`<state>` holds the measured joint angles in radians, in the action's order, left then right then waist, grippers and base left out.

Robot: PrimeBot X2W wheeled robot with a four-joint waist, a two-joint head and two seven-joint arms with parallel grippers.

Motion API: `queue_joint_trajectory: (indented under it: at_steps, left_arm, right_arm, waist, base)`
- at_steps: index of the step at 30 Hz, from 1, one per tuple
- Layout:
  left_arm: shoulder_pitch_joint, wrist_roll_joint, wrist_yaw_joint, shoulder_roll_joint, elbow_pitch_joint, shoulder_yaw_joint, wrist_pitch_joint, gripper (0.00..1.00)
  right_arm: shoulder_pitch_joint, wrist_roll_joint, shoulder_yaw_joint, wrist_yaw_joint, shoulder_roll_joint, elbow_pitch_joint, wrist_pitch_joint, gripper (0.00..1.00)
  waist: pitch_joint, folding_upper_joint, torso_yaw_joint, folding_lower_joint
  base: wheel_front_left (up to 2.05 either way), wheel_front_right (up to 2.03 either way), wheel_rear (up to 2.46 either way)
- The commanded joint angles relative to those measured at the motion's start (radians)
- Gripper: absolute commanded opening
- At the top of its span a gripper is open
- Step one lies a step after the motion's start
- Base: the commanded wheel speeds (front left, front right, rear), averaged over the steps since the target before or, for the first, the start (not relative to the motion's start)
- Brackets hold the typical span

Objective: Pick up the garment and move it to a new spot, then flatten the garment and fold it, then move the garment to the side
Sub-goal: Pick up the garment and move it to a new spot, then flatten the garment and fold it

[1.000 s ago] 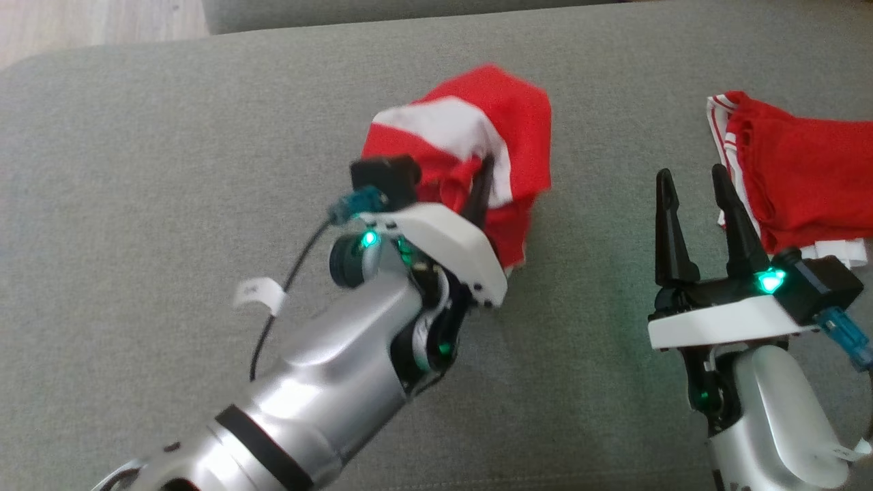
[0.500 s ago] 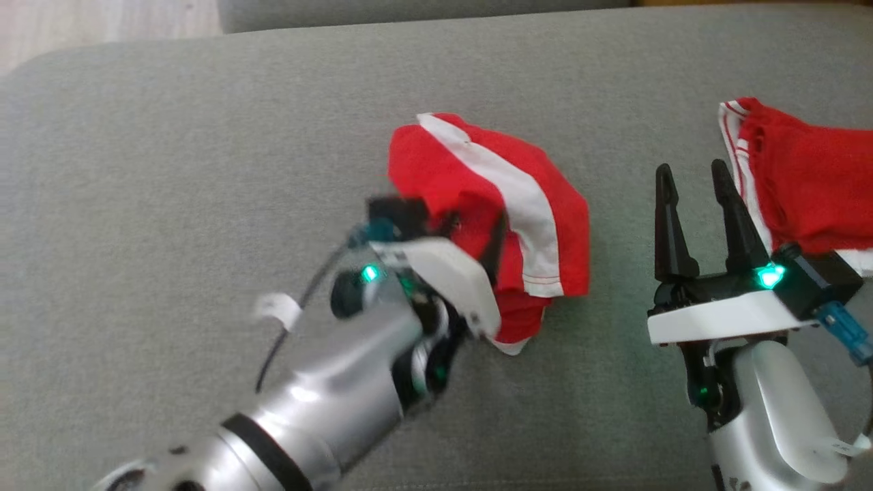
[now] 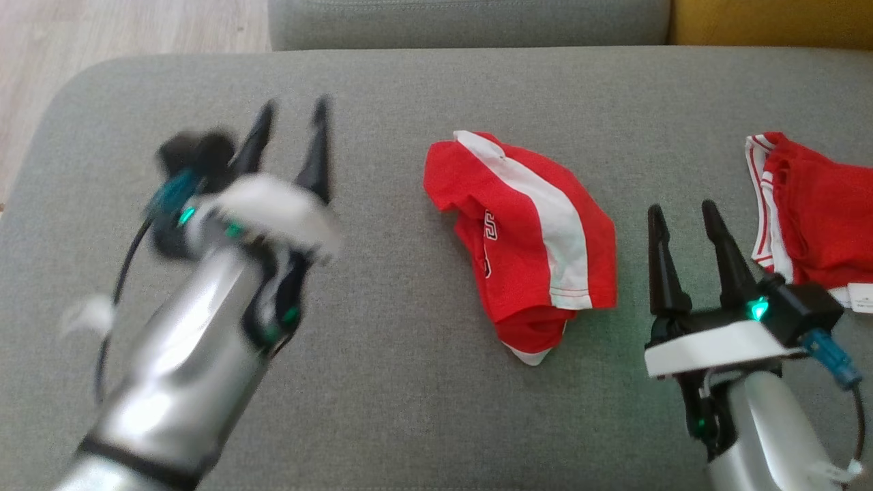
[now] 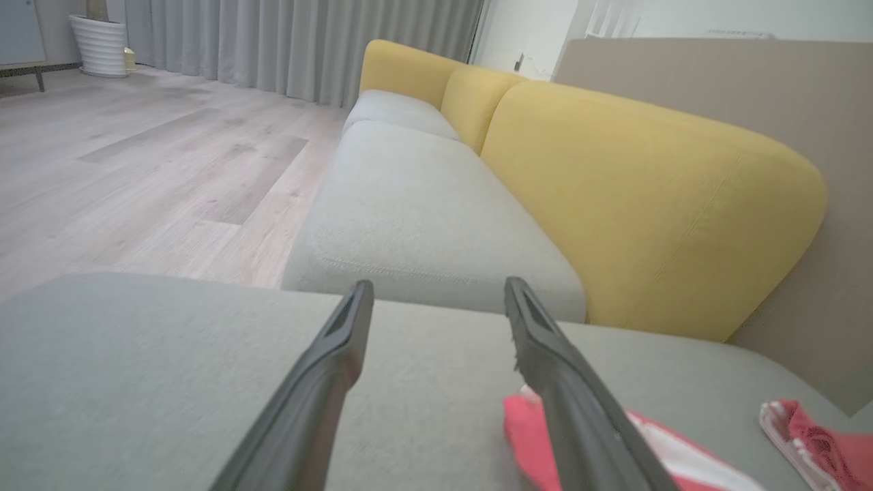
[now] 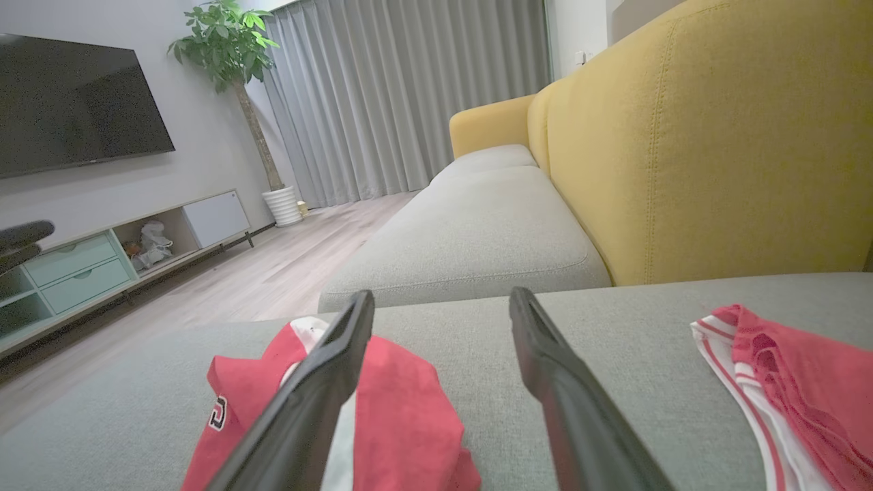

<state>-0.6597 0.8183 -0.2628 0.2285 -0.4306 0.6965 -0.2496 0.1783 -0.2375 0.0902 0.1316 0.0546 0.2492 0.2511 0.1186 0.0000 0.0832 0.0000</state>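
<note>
The garment (image 3: 525,232), red with a white stripe and a small emblem, lies crumpled on the grey sofa cushion (image 3: 409,382) near the middle. My left gripper (image 3: 294,106) is blurred, well to the garment's left, open and empty. In the left wrist view the left gripper (image 4: 438,286) points over bare cushion, with the garment (image 4: 522,436) low at the right. My right gripper (image 3: 682,208) stands open and empty just right of the garment. In the right wrist view the right gripper (image 5: 441,295) has the garment (image 5: 402,402) beneath its left finger.
A second red garment with white trim (image 3: 818,204) lies at the cushion's right, beside my right gripper; it also shows as a red bundle (image 5: 798,368). A yellow backrest (image 4: 648,191) runs behind the cushions. Wooden floor (image 3: 136,27) lies beyond the cushion's rounded left edge.
My left gripper opened, let go of the garment and swung away to the left. The garment now rests on the cushion. The head view has shifted; the right gripper stays open.
</note>
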Motion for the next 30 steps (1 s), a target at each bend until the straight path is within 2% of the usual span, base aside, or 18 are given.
queue_joint_trajectory:
  at_steps: [1, 4, 6, 12, 21, 30]
  left_arm:
    - [0.054, -0.049, 0.015, 0.048, 0.055, -0.086, -0.012, 1.0]
    - [0.204, -0.11, 0.036, 0.057, 0.11, -0.196, -0.012, 1.0]
    - [0.252, -0.127, 0.042, 0.05, 0.126, -0.232, -0.012, 1.0]
    - [0.409, -0.203, 0.099, -0.038, 0.172, -0.416, -0.012, 1.0]
    - [0.394, -0.286, 0.198, -0.128, 0.134, -0.501, -0.012, 1.0]
    - [0.373, -0.329, 0.247, -0.167, 0.087, -0.541, -0.012, 1.0]
  right_arm:
    - [-0.001, -0.005, 0.03, -0.001, -0.004, -0.023, 0.011, 1.0]
    - [-0.025, -0.012, 0.046, -0.001, -0.004, -0.013, 0.011, 1.0]
    - [-0.032, -0.013, 0.051, -0.001, -0.004, -0.01, 0.011, 1.0]
    - [-0.046, -0.012, 0.086, -0.001, -0.004, 0.005, 0.001, 1.0]
    - [0.011, -0.009, 0.126, -0.001, -0.001, 0.074, -0.079, 1.0]
    - [0.113, -0.044, 0.169, -0.001, 0.01, 0.176, -0.098, 1.0]
  waist:
    - [-0.007, 0.0, 0.0, 0.0]
    - [-0.013, 0.0, 0.001, 0.0]
    - [-0.013, 0.0, 0.003, 0.0]
    - [-0.008, 0.0, 0.021, 0.0]
    - [0.022, 0.0, 0.053, 0.0]
    - [0.053, 0.0, 0.079, 0.0]
  base:
    - [0.0, 0.0, 0.0]
    - [0.0, 0.0, 0.0]
    - [0.0, 0.0, 0.0]
    - [0.0, 0.0, 0.0]
    - [0.0, 0.0, 0.0]
    - [0.0, 0.0, 0.0]
